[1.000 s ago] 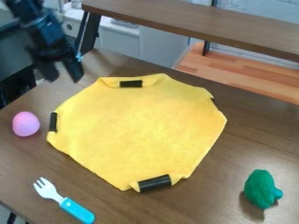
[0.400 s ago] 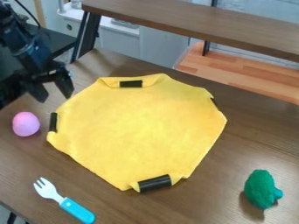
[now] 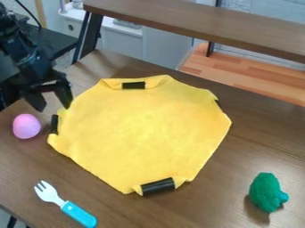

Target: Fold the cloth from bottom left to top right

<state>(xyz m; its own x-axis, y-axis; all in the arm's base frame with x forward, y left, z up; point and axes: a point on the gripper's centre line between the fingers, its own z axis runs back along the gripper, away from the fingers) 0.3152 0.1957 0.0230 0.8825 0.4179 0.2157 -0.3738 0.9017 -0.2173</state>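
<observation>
While pincer (image 3: 53,108) hangs spread wide, gripping nothing, yellow cloth (image 3: 140,133) lies to its near right. Left black band (image 3: 54,124) closest.

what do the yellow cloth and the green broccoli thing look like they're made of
The yellow cloth looks like soft matte fabric, perhaps felt or fleece, judging by its curled edges. The green broccoli-like piece has a bumpy, dull surface, possibly foam or plastic.

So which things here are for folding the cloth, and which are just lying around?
For the fold:
- yellow cloth, with black strips at its edges
- black gripper, open near the cloth's left side

Just lying about:
- pink egg
- blue-handled toy fork
- green toy, perhaps broccoli
</observation>
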